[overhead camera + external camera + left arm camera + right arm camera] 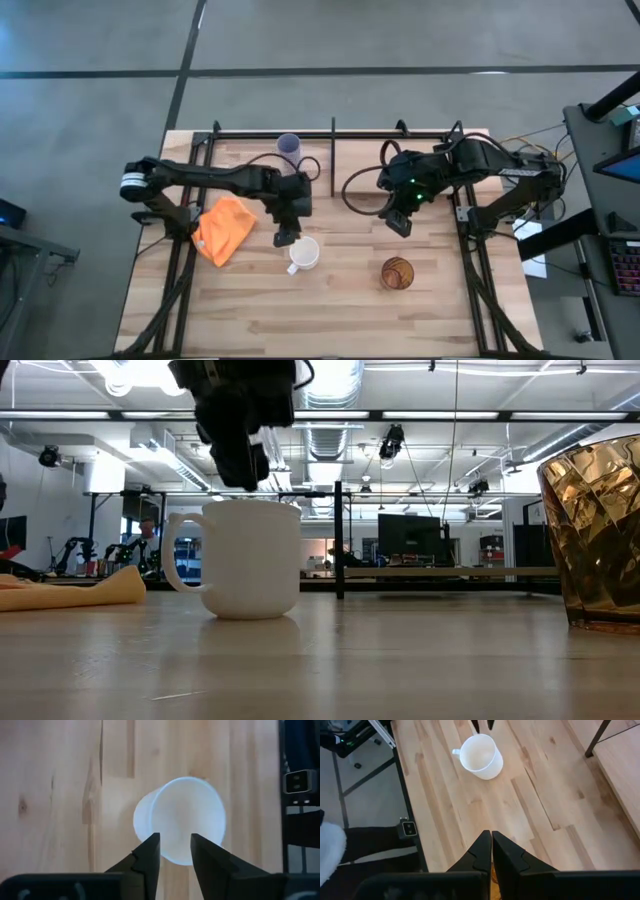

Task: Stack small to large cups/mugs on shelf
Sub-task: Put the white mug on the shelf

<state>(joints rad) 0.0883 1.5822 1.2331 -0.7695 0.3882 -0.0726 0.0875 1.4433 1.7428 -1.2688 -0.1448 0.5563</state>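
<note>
A white handled mug stands upright on the plank table, also in the low view. My left gripper hangs just above its rim with fingers pointing down and slightly open; it touches nothing. An amber-brown cup stands to the mug's right. My right gripper is shut and empty, above the table just beyond the amber cup. A pale lavender tumbler stands upright near the far edge. The wooden shelf lies at the back, partly under my right arm.
An orange cloth lies crumpled left of the mug. Black metal rods frame the table's far side and the shelf. Bare planks lie along the near edge.
</note>
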